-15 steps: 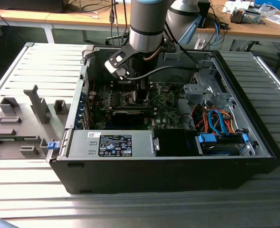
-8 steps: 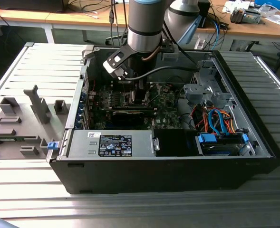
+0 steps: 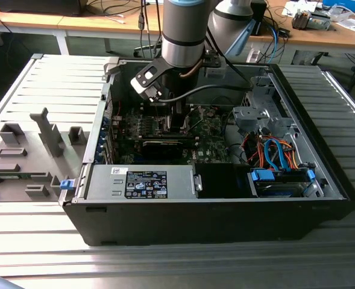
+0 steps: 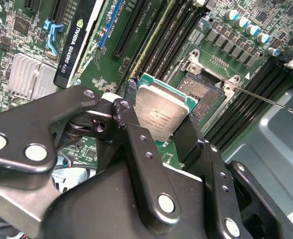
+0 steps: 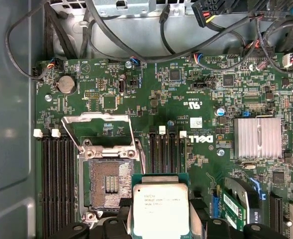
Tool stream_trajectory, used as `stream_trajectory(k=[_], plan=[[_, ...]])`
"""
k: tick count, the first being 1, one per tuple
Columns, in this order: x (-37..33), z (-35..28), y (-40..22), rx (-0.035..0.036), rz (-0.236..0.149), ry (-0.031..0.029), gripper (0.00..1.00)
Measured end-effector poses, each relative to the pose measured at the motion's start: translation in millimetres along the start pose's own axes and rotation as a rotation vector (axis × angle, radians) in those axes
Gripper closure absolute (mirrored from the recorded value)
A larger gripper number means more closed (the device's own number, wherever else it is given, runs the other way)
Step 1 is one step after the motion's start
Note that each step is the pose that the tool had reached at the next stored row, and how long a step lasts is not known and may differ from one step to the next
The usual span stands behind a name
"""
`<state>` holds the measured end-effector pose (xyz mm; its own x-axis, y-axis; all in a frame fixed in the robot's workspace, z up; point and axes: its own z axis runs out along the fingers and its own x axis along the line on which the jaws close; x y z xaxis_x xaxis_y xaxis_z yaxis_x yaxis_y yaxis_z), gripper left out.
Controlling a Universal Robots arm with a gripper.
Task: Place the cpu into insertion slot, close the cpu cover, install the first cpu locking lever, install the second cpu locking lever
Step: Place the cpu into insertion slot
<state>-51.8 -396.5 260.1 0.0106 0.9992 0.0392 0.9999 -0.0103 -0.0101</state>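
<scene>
My gripper (image 4: 158,128) is shut on the cpu (image 4: 161,115), a silver-topped square chip with a green edge, held by two opposite sides between the black fingers (image 4: 132,133). In the first wrist view the cpu (image 5: 161,209) hangs above the board, beside the insertion slot (image 5: 110,183) and not over it. The slot (image 4: 202,93) is bare, its dark contact field showing. The cpu cover (image 5: 99,130) stands swung up at the slot's hinge side. A thin locking lever (image 4: 270,102) sticks out free from the slot's corner. In the exterior view the gripper (image 3: 176,117) reaches down into the computer case (image 3: 225,211).
Long memory slots (image 5: 56,184) run on both sides of the socket. A black graphics card (image 4: 81,35) and a finned heatsink (image 5: 258,137) lie nearby. Black cables (image 5: 136,45) loop along the board's edge. A grey fixture tray (image 3: 26,156) sits at the exterior view's left.
</scene>
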Motion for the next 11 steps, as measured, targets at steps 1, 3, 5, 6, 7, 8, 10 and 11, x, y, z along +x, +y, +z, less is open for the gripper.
stream_trajectory(k=[1, 3, 5, 6, 7, 8, 10, 11], plan=[[0.1, 0.2, 0.0, 0.0, 0.0, 0.0, 0.46], [0.6, 0.6, 0.0, -0.0001, 0.0, 0.0001, 0.46], [1.2, 0.9, 0.0, 0.0, 0.0, 0.0001, 0.46], [1.5, 0.9, 0.0, 0.0, 0.0, -0.0001, 0.46], [2.4, 1.3, 0.0, 0.0, 0.0, 0.0001, 0.46], [2.9, 1.6, 0.0, 0.0, 0.0, 0.0001, 0.46], [3.5, 2.1, 0.0, 0.0, 0.0, 0.0001, 0.46], [3.7, 2.2, 0.0, 0.0, 0.0, 0.0001, 0.46]])
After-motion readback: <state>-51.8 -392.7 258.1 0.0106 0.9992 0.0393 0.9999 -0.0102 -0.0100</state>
